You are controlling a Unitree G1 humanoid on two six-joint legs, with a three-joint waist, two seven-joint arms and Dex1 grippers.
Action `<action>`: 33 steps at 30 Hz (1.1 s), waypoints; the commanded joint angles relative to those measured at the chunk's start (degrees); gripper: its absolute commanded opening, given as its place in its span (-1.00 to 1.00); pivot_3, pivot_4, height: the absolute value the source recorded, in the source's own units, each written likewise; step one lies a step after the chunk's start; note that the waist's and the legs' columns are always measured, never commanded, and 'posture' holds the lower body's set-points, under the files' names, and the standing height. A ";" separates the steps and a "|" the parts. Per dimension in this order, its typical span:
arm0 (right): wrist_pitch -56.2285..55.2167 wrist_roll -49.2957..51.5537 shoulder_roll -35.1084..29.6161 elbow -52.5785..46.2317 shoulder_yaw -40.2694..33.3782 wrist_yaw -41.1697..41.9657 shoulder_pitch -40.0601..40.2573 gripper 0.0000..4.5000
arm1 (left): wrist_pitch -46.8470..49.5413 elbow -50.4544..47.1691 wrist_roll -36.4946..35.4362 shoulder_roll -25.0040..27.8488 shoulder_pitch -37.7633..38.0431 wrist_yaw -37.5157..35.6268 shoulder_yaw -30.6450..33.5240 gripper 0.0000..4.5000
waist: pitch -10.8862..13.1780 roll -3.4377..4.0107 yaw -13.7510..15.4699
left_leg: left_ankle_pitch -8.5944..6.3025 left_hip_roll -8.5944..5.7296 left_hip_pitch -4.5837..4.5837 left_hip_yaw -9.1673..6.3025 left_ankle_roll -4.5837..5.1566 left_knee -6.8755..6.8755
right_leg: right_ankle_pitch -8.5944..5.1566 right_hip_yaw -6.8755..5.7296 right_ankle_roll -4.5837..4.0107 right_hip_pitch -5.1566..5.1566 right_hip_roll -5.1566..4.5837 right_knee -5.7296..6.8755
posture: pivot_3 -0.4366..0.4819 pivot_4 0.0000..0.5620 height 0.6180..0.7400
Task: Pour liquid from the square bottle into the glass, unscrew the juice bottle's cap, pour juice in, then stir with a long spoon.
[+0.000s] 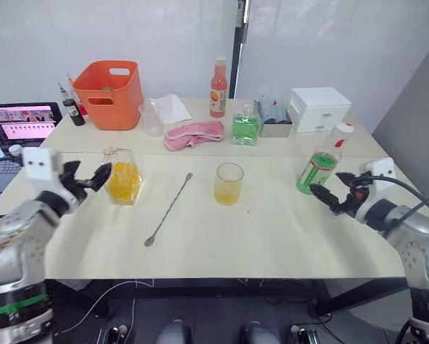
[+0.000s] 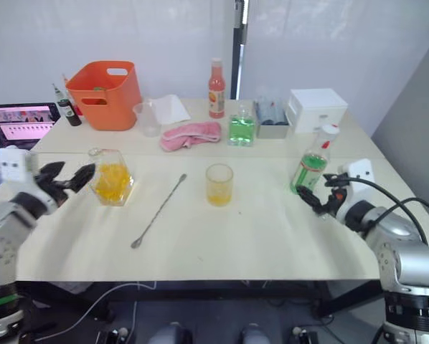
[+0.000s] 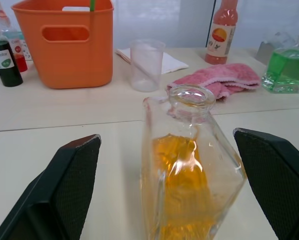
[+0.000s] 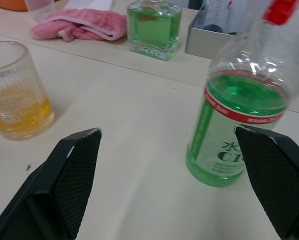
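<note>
The left gripper (image 1: 87, 179) stands open just left of the squat square glass bottle (image 1: 123, 178) of yellow-orange liquid (image 3: 182, 180); the right gripper (image 1: 332, 190), also open, sits just near-right of the slim green-labelled plastic juice bottle (image 1: 321, 166).

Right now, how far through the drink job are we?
First pour looks done: the glass holds yellow-orange liquid, and the square bottle stands unstoppered. In hand: right end effector open beside the juice bottle, cap on. Left: uncapping, pouring juice, stirring; long spoon lies untouched.

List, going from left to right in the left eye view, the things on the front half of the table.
Left gripper → square bottle → long spoon → glass → juice bottle → right gripper.
</note>
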 commanded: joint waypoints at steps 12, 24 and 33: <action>-1.45 -2.22 -5.17 0.67 -10.20 -0.80 10.16 1.00 | -7.93 -2.09 -6.37 6.63 22.37 -14.24 19.61 0.99 | -0.01 0.03 0.59 | 0.00 0.08 0.29 0.34 0.00 -0.40 | -0.04 0.08 -0.08 0.14 -0.03 -0.38 | -0.05 -0.47 0.59; -2.67 -2.09 -2.67 -3.62 -11.67 -2.60 14.64 1.00 | -14.93 4.99 -5.39 6.66 26.74 -21.67 15.79 0.99 | -0.02 0.05 0.29 | 0.00 0.17 0.37 0.59 -0.01 -0.60 | -0.10 0.14 -0.18 0.08 -0.03 -0.44 | -0.05 -0.47 0.59; -0.93 -1.16 -1.29 -7.93 -11.83 -4.28 15.31 1.00 | -14.82 4.46 -5.53 5.57 26.39 -21.39 13.27 0.99 | -0.03 0.05 0.25 | 0.00 0.17 0.36 0.60 -0.01 -0.62 | -0.10 0.17 -0.16 0.07 -0.07 -0.45 | -0.05 -0.47 0.59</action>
